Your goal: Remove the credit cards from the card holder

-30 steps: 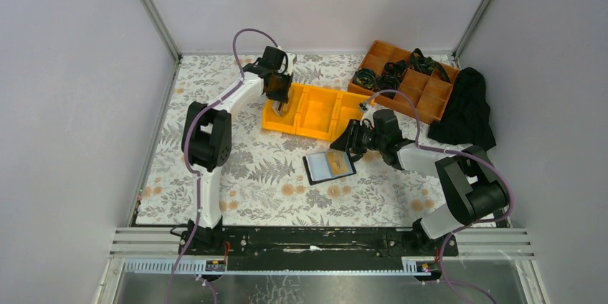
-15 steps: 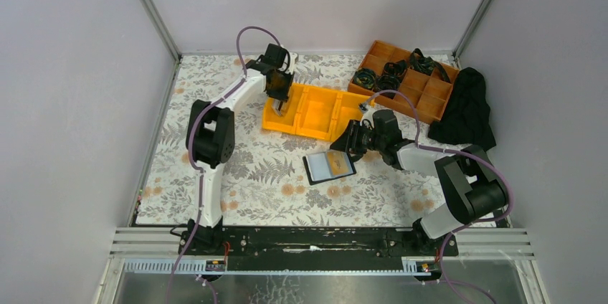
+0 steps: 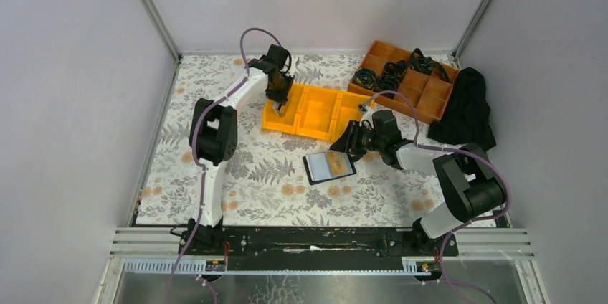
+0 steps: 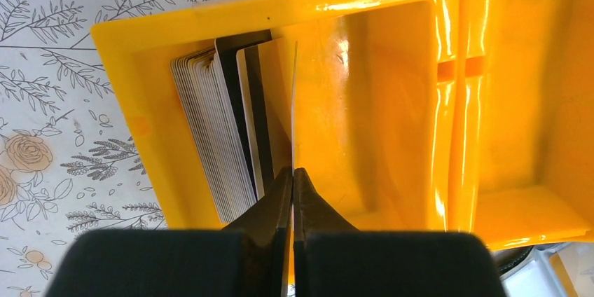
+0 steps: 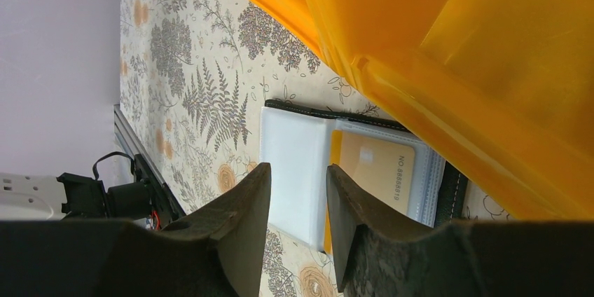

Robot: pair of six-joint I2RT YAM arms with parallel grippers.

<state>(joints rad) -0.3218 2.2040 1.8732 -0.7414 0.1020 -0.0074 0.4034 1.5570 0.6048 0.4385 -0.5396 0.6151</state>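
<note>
- Floral tabletop (image 3: 244, 175) is being used as the work surface, with a yellow bin (image 4: 280, 4) sitting on it.
- One credit card (image 4: 293, 101) is being pinched edge-on by the left gripper (image 4: 292, 171), fingers pressed together on it, over the bin's left-end compartment.
- Stack of credit cards (image 4: 210, 129) is being leaned against that compartment's outer wall.
- Card holder (image 3: 329, 166) is being seen lying open just in front of the bin's near wall, with a tan card (image 5: 375, 171) in a clear sleeve.
- Right gripper (image 5: 298, 192) is being held over the card holder, beside the bin's near wall, fingers spread with nothing between them.
</note>
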